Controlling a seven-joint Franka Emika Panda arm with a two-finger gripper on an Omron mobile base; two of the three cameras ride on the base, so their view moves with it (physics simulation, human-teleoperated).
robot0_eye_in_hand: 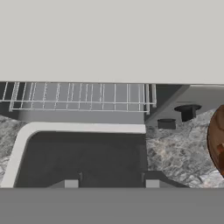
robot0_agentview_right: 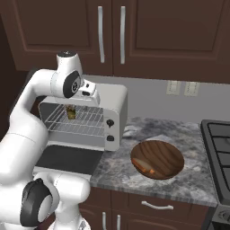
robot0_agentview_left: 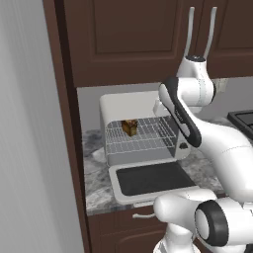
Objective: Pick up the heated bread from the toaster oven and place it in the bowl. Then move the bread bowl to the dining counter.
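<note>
The off-white toaster oven (robot0_agentview_left: pixel 129 103) stands on the small marbled counter with its dark-glass door (robot0_agentview_left: pixel 153 178) dropped flat. The bread (robot0_agentview_left: pixel 130 127), a small golden-brown chunk, sits on the wire rack (robot0_agentview_left: pixel 148 136) toward the left back, and again as the bread (robot0_agentview_right: pixel 70 111). My gripper (robot0_eye_in_hand: pixel 112 183) is open, its tips wide apart, with nothing between them. It hovers at the oven's top front edge, above the rack (robot0_eye_in_hand: pixel 83 96) and the door (robot0_eye_in_hand: pixel 83 157), apart from the bread. The dark wooden bowl (robot0_agentview_right: pixel 157 159) rests on the counter right of the oven, its rim (robot0_eye_in_hand: pixel 217 138) at the hand view's right edge.
Dark wall cabinets (robot0_agentview_right: pixel 121 31) hang over the oven. A black stove (robot0_agentview_right: pixel 218 143) borders the counter on the right. A tall dark panel (robot0_agentview_left: pixel 64 123) and grey wall close the left side. Something orange lies inside the bowl. Two black knobs (robot0_agentview_right: pixel 110 130) face front.
</note>
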